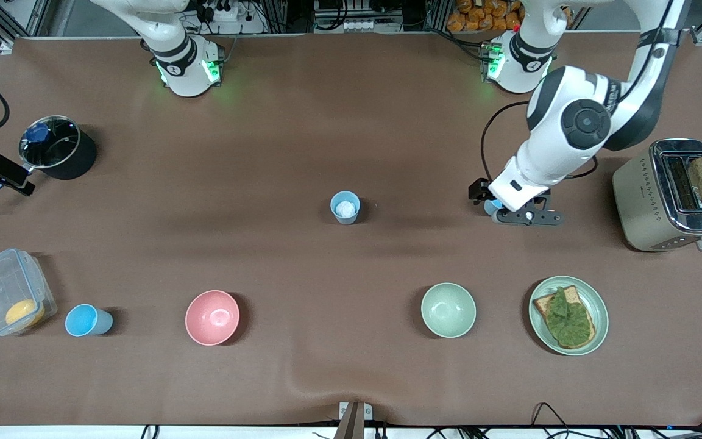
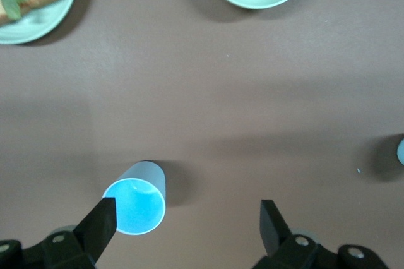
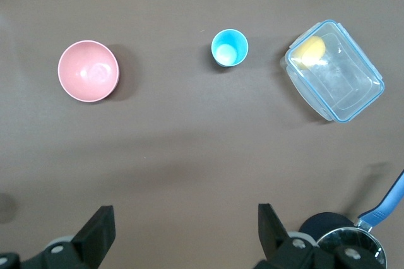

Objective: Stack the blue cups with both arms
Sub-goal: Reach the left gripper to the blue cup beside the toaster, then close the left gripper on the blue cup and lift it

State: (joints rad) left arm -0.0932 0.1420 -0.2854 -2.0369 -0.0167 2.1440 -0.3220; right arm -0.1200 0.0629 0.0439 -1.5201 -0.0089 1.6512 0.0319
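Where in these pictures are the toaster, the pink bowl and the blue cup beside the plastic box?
toaster (image 1: pixel 649 201): front view, on its metal side wall.
pink bowl (image 1: pixel 212 317): front view, on the inside of the bowl.
blue cup beside the plastic box (image 1: pixel 83 319): front view, on its bright blue inside.

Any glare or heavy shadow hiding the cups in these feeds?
Front view: even light, soft shadows, green glow at the arm bases; the left arm covers most of the cup under it. Left wrist view: that cup is sharp with a short shadow. Right wrist view: the cup beside the clear box shows a pale glint inside.
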